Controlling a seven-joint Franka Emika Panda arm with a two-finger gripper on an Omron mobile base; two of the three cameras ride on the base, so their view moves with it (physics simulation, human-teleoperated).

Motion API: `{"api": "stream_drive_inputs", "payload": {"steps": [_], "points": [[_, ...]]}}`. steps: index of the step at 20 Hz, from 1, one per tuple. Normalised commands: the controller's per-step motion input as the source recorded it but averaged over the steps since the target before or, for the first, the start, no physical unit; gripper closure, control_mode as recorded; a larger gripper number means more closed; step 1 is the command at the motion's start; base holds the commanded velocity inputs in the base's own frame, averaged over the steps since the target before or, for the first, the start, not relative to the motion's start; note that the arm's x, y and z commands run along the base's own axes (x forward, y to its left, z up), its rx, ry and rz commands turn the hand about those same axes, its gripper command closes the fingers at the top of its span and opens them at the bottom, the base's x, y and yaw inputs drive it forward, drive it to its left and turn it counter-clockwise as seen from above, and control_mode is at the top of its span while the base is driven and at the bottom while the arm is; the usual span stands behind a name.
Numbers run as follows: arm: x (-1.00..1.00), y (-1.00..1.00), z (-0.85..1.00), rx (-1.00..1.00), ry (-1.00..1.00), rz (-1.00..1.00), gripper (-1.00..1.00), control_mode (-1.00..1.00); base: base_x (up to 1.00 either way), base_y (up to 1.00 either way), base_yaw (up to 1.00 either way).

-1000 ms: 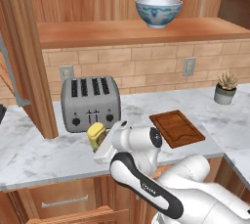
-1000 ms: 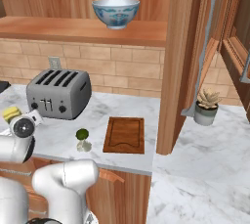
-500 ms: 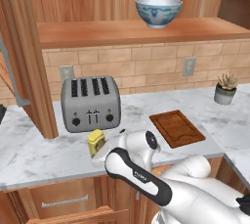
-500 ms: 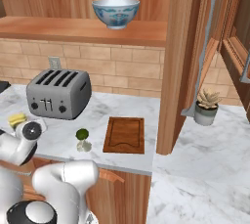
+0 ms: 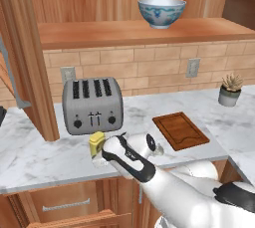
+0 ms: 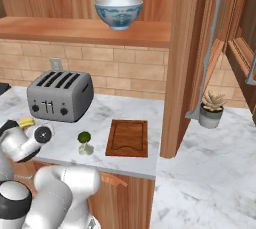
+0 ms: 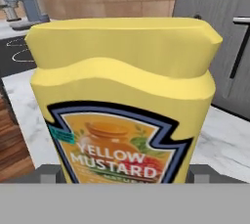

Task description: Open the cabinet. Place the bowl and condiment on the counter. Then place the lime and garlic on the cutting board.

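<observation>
The yellow condiment (image 5: 96, 141) bottle stands upright between my gripper (image 5: 98, 157) fingers, low over the counter (image 5: 35, 160) just in front of the toaster; I cannot tell whether its base touches the marble. Close up, its mustard label fills the hand view (image 7: 122, 100). From the right it shows as condiment (image 6: 26, 121). The bowl (image 5: 162, 12) (image 6: 118, 13) rests on the shelf of the open cabinet (image 5: 124, 33). The lime (image 6: 84, 137) and the garlic (image 6: 86, 149) lie on the counter left of the cutting board (image 6: 127, 137) (image 5: 179, 130).
A grey toaster (image 5: 92, 103) (image 6: 60, 95) stands right behind the bottle. The open cabinet doors hang at the left (image 5: 25, 57) and at the right (image 6: 185, 63). A small potted plant (image 5: 230, 90) stands at the far right. Drawers (image 5: 62, 204) run below the counter.
My gripper has sunk a little with the yellow bottle in it, closer to the counter in front of the toaster. The bowl, lime, garlic and board have stayed put.
</observation>
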Motion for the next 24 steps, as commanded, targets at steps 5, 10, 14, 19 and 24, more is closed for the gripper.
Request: {"api": "stream_drive_inputs", "payload": {"steps": [5, 10, 14, 19, 24], "points": [[0.44, 0.09, -0.22, 0.00, 0.00, 0.00, 1.00, -1.00, 0.00, 0.00, 0.00], [0.29, 0.02, -0.09, 0.00, 0.00, 0.00, 1.00, -1.00, 0.00, 0.00, 0.00], [0.21, 0.12, -0.25, -0.06, 0.00, 0.00, 1.00, -1.00, 0.00, 0.00, 0.00], [0.19, 0.16, -0.23, -0.08, 0.00, -0.01, 1.00, -1.00, 0.00, 0.00, 0.00], [0.02, -0.01, -0.20, 0.00, 0.00, 0.00, 1.00, -1.00, 0.00, 0.00, 0.00]]}}
